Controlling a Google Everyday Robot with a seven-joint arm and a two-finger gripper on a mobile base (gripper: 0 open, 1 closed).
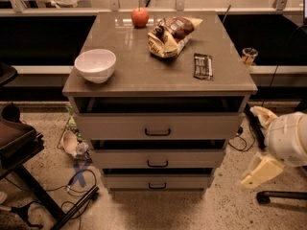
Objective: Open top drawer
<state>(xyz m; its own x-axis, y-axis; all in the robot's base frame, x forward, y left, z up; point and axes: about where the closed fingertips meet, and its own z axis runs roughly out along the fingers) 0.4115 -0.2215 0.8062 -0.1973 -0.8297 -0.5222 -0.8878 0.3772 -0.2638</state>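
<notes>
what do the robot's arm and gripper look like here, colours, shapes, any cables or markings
The robot's arm is a fat, rounded white shell with smooth, bulbous joints and a slightly cream tint. No markings or cables show on it. The gripper, low at the right edge of the view, is a pale cream-yellow, wedge-shaped piece, more angular than the arm.

Lab or office test bay: speckled floor [230,210], loose cables [76,188], chair base [278,195]; gripper [261,172] low, right of the cabinet [158,75].

Open floor [158,210] before top drawer [192,127] front (gripper [260,173] low right, apart)
</notes>
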